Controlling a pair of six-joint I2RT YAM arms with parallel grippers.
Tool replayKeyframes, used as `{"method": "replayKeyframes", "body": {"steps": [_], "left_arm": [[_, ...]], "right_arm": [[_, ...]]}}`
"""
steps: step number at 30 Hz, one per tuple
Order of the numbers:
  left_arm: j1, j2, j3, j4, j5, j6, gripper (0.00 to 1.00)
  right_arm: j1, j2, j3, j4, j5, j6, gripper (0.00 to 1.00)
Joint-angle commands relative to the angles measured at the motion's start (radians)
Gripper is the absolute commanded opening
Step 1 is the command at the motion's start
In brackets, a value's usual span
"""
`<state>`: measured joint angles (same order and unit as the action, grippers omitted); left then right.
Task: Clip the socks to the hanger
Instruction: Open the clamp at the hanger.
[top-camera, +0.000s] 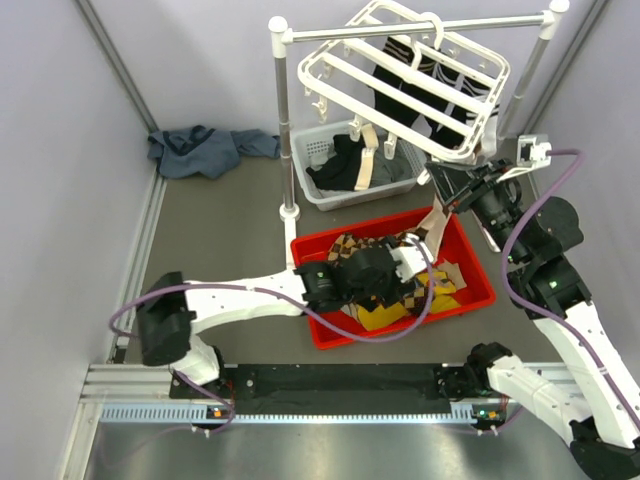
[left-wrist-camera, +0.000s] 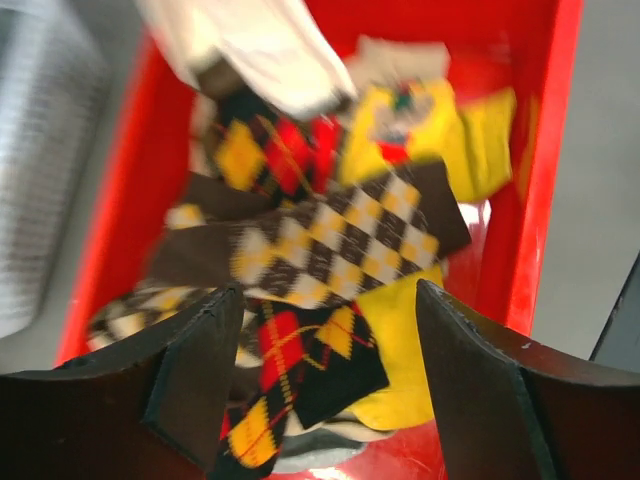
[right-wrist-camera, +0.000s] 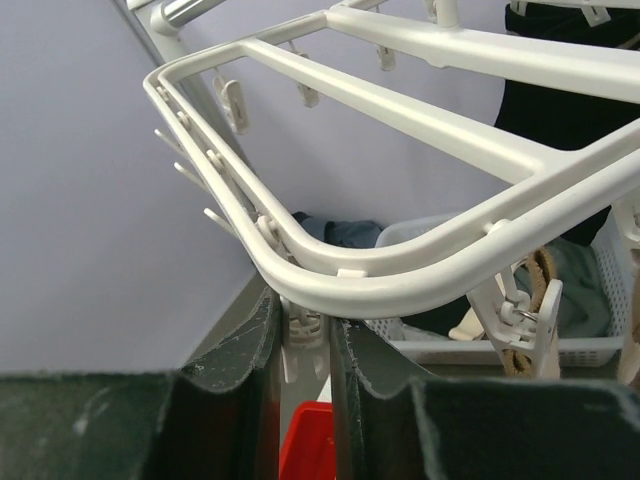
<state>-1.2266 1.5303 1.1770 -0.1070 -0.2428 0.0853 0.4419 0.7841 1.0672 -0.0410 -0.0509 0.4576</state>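
I find left end effector (left-wrist-camera: 328, 300) spread above socks (left-wrist-camera: 330, 240) in red bin (left-wrist-camera: 530, 200); right end effector (right-wrist-camera: 306, 345) pinching corner clip (right-wrist-camera: 300, 322) of hanger (right-wrist-camera: 430, 270).

Grey counter (top-camera: 220, 235), viewed from above: a red bin (top-camera: 350, 228) lies near its centre, a pale perforated basket (top-camera: 320, 150) just beyond it, and the foot of a white rack post (top-camera: 289, 212) stands between them at their left. A crumpled blue cloth (top-camera: 200, 150) lies at the far left, well apart. A black rail (top-camera: 330, 380) spans the near edge.
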Motion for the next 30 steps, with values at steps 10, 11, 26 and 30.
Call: {"method": "replayKeyframes", "body": {"steps": [10, 11, 26, 30], "left_arm": [[-0.036, 0.280, 0.196, -0.112, 0.217, 0.266, 0.63], [-0.036, 0.297, 0.210, -0.123, 0.220, 0.274, 0.61], [0.024, 0.585, 0.386, -0.203, 0.307, 0.384, 0.42], [0.029, 0.608, 0.406, -0.215, 0.320, 0.378, 0.32]], "right_arm": [[-0.002, -0.032, 0.004, -0.014, 0.039, -0.063, 0.00], [-0.002, -0.032, 0.002, -0.017, 0.040, -0.063, 0.00], [-0.002, -0.020, -0.015, -0.016, 0.048, -0.089, 0.00], [-0.002, -0.016, -0.018, -0.016, 0.048, -0.096, 0.00]]}}
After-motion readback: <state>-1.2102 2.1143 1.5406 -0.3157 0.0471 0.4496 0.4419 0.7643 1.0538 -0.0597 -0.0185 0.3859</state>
